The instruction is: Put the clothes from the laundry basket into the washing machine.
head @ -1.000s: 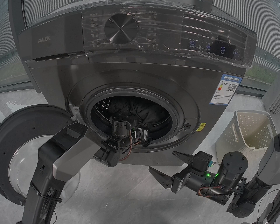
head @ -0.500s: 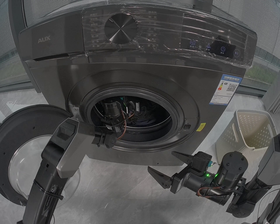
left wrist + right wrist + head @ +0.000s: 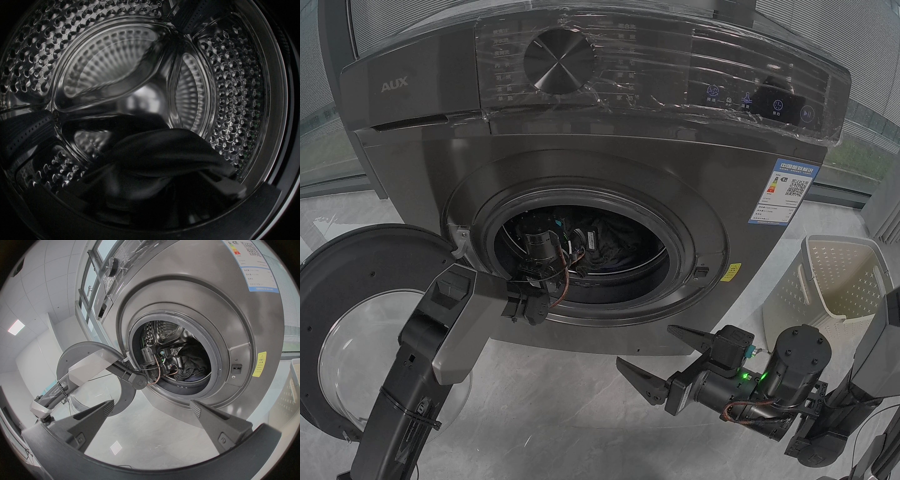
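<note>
Grey floor fronts the washing machine with blue-edged label, dark clothes inside; right jaws apart.

A: Where is the washing machine?
B: Straight ahead on the floor, with its door swung out to the left.
A: And the laundry basket?
B: On the floor, near the machine's right side.
A: The clothes?
B: Low in the drum. The left claw is inside the opening beside them. The right claw hangs before the machine, below the opening.
</note>
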